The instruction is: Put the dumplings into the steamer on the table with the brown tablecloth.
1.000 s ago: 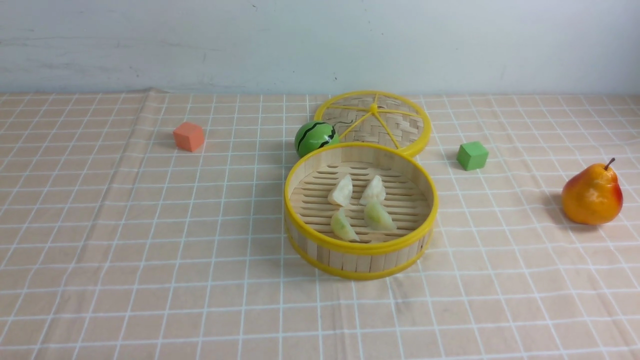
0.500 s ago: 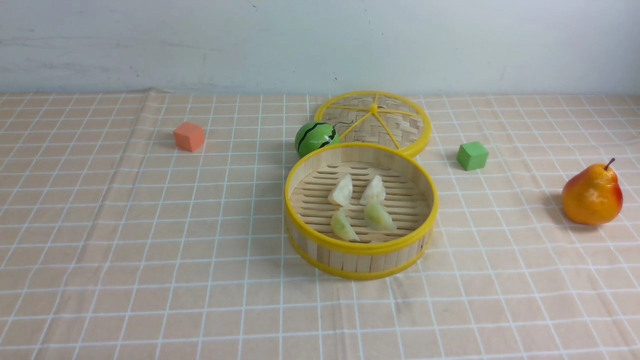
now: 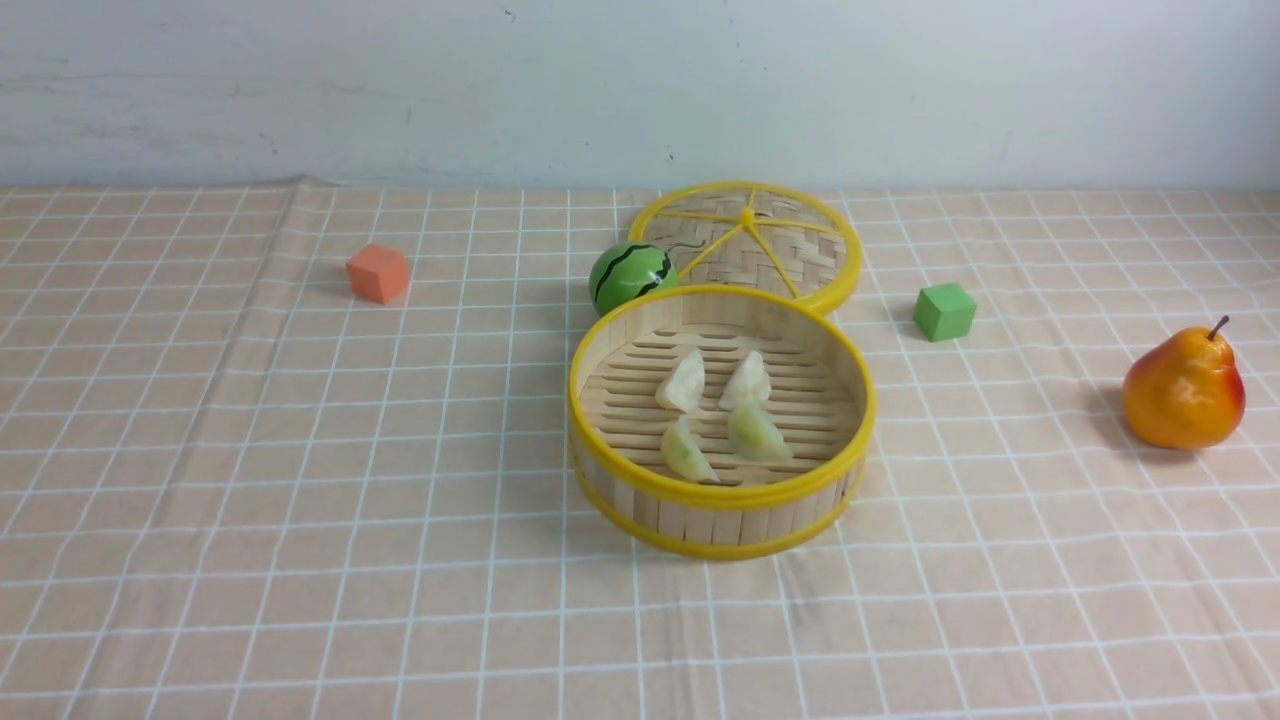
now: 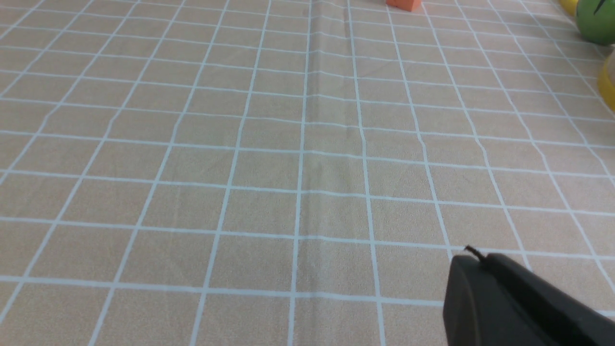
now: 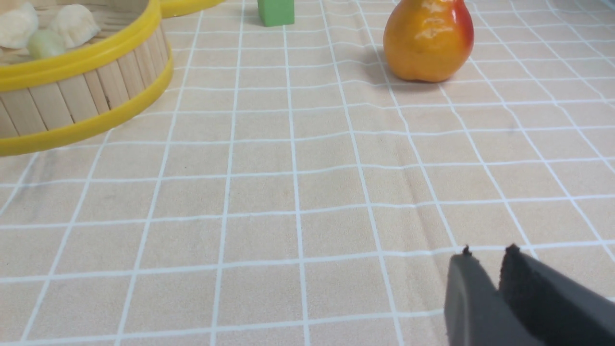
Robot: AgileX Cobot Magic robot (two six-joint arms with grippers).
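Four dumplings [image 3: 720,412] lie inside the steamer [image 3: 722,497], so my left tool [image 4: 473,269] sits pressed together and my right tool [image 5: 486,269] slightly parted, empty.

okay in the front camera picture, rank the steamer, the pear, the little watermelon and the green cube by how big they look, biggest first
1. steamer, clearly largest.
2. pear.
3. watermelon, partly hidden behind the steamer's rim.
4. green cube, smallest.

The watermelon and cube sit farther back than the pear, so their true sizes could be somewhat closer to it.
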